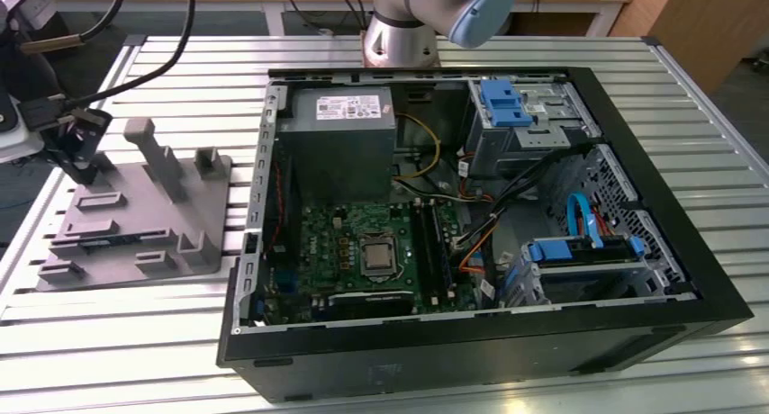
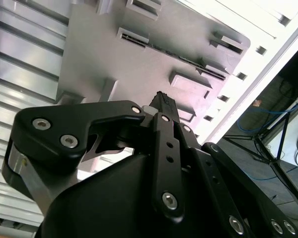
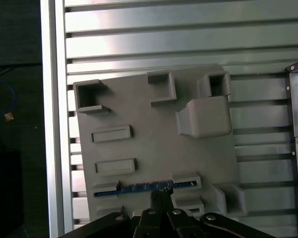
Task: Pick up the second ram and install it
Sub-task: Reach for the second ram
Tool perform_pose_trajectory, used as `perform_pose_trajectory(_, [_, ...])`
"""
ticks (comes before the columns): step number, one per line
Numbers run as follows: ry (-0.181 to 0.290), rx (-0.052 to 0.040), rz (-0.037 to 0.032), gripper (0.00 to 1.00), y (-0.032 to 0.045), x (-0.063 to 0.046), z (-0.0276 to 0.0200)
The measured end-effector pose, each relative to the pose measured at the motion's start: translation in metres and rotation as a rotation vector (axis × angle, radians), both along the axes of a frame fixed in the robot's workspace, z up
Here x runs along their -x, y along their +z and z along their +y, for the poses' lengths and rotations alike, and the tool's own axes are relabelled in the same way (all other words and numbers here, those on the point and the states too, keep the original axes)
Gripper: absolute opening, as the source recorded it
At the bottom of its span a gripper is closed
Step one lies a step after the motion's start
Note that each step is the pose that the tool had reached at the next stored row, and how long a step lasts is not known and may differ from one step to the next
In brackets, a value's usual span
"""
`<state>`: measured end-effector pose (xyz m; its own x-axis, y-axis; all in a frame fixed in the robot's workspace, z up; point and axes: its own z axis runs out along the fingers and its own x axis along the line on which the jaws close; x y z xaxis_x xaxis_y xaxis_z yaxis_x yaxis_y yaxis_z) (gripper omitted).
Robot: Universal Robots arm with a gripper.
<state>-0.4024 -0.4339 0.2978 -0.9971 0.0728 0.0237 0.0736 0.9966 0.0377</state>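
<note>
The second ram [image 3: 139,188] is a thin blue-green strip standing on edge in a slot of the grey holder block [image 3: 154,139]. In the exterior view that ram [image 1: 106,243] lies low on the holder block [image 1: 157,216], towards the exterior view's left. My gripper [image 1: 85,173] hangs above the block's far left part, clear of it. In both wrist views the black fingers are pressed together with nothing between them; my gripper [image 3: 161,194] lines up over the middle of the strip. The second wrist view shows my gripper [image 2: 161,98] above the ram's [image 2: 184,59] dark edge.
An open black PC case [image 1: 673,252] lies on the slatted metal table [image 1: 121,342] to the exterior view's right of the holder. Inside are the green motherboard [image 1: 342,247], long black memory slots [image 1: 430,243], a grey power supply [image 1: 342,135] and blue drive brackets. Cables trail at the left.
</note>
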Motion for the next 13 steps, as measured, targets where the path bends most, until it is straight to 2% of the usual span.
perform_pose_trajectory(13, [0.0, 0.0, 0.0, 0.1, -0.0152, 0.0, -0.0009])
